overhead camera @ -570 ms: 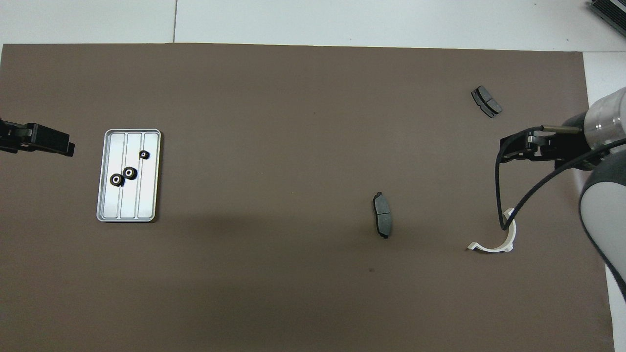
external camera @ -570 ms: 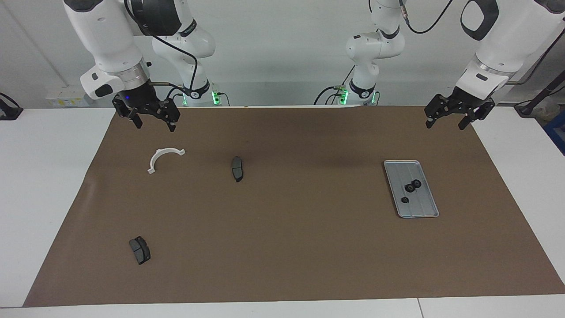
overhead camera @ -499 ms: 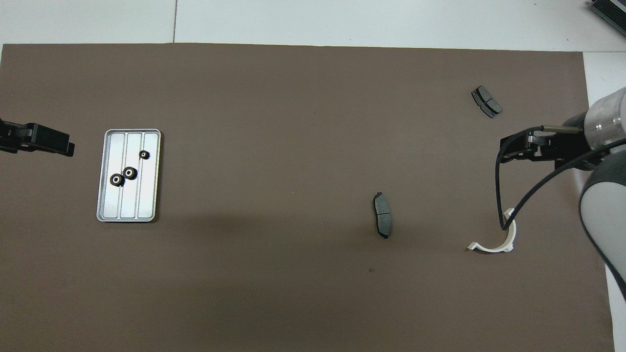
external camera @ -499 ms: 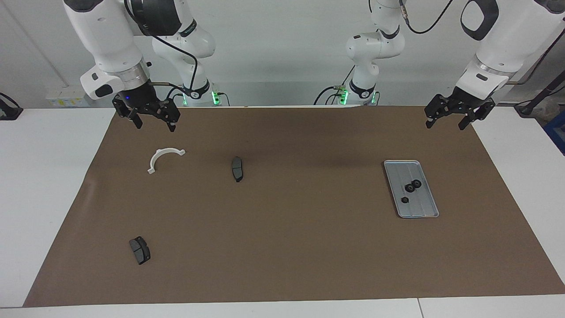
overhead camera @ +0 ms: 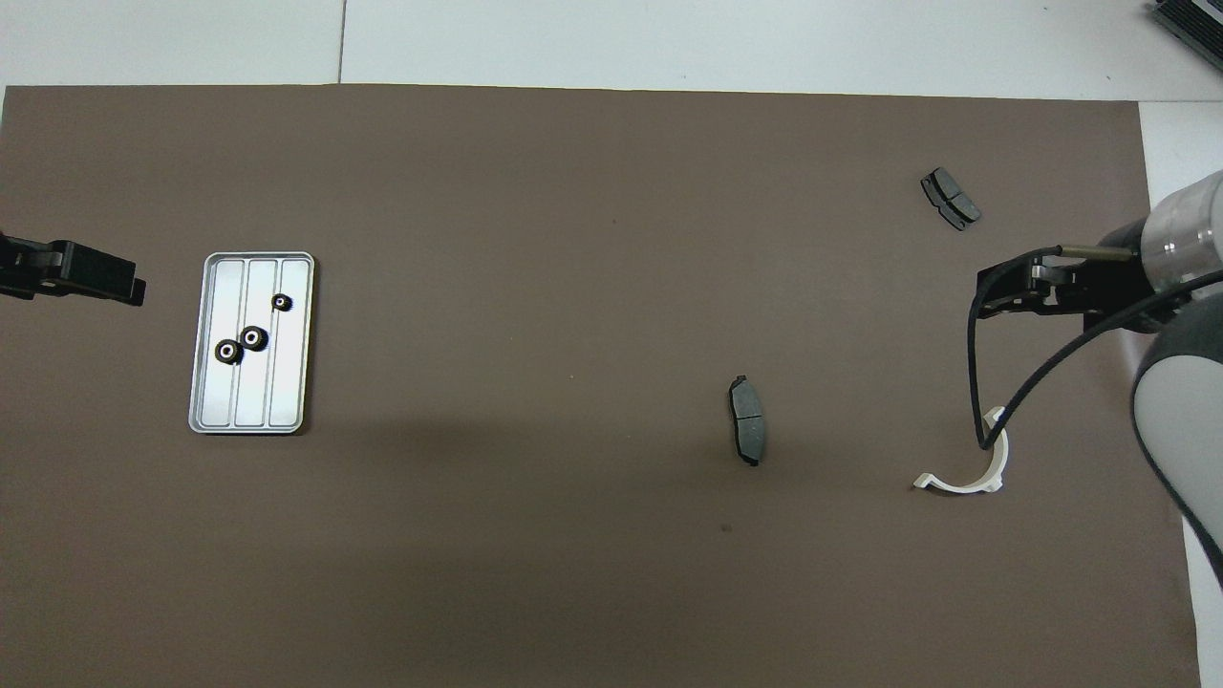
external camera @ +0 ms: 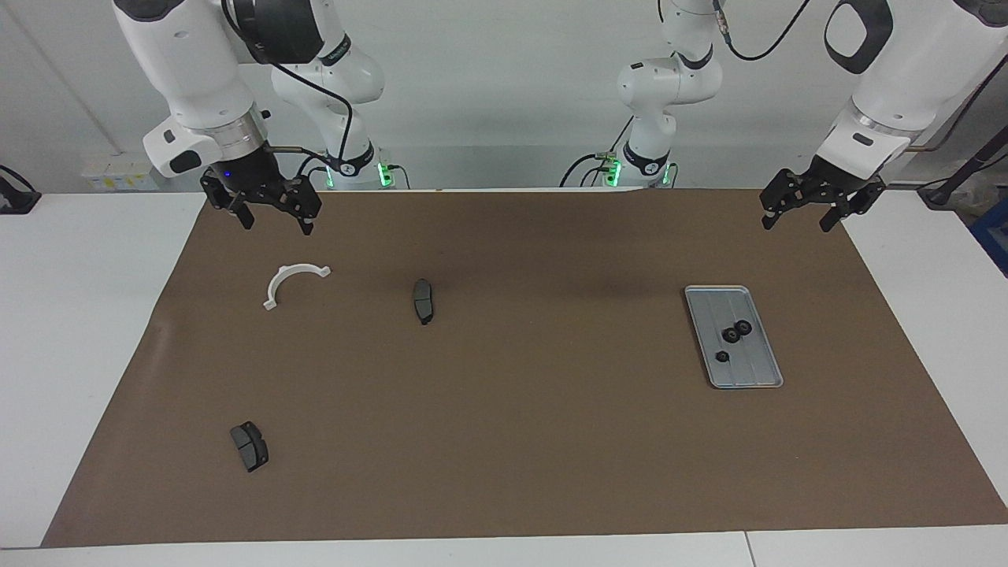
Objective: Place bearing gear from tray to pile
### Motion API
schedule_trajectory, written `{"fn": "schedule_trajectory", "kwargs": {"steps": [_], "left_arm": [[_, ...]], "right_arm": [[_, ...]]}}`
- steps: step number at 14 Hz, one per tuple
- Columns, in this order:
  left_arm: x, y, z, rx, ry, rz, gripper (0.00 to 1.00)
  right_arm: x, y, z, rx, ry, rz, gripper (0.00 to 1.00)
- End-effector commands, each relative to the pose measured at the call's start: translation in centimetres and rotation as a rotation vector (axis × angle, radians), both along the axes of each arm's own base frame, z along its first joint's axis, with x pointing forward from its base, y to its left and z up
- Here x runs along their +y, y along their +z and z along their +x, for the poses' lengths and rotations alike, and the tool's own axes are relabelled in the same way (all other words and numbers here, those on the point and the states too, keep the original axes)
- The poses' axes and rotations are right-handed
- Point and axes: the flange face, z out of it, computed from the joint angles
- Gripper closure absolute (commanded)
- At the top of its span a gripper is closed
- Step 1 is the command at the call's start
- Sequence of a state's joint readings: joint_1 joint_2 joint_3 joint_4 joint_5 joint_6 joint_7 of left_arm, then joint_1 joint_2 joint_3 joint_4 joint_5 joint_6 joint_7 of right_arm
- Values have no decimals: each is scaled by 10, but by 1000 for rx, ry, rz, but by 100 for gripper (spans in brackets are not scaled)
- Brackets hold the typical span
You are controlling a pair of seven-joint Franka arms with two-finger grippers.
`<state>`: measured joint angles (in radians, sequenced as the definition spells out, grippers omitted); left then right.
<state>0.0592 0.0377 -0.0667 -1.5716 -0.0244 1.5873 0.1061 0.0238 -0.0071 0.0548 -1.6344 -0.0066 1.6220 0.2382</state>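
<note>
The silver tray lies on the brown mat toward the left arm's end. Three small black bearing gears rest in it, two touching and one apart. The pile is scattered toward the right arm's end: a white bracket, one dark brake pad and another brake pad. My left gripper hangs open and empty over the mat's edge, apart from the tray. My right gripper hangs open and empty over the mat by the bracket.
The brown mat covers most of the white table. Both arm bases stand at the robots' end. A black cable loops down from the right arm over the bracket in the overhead view.
The left gripper has drifted very slightly; the right arm and all parts on the mat stay where they were.
</note>
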Motion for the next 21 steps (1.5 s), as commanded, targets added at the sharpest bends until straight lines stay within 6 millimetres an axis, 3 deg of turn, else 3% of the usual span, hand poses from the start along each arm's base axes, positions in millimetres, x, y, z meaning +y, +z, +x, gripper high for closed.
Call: {"fn": "schedule_trajectory", "kwargs": {"steps": [1,3,7,9,14,17,20,21], "left_arm": [[10,-67,5,45,7,16,0],[10,-131,14,24,9,14,0],[3,-203,40,-53,1,8,0],[0,-228,48,-55,-3,5,0],[-8,-254,55,-60,-29,2,0],[-8,-273,61,-84,-135,2,1],[-5,-278,60,-75,-124,1,17],[-4,-279,59,-73,-118,1,27]], "right_arm": [[-3,4,-5,4,19,18,0],[-2,4,-5,4,21,18,0],[-3,4,-5,4,19,18,0],[-2,4,-5,4,21,18,0],[-2,4,-5,4,21,18,0],[-2,4,-5,4,21,18,0],[-2,4,-5,4,21,18,0],[-2,4,-5,4,21,18,0]]}}
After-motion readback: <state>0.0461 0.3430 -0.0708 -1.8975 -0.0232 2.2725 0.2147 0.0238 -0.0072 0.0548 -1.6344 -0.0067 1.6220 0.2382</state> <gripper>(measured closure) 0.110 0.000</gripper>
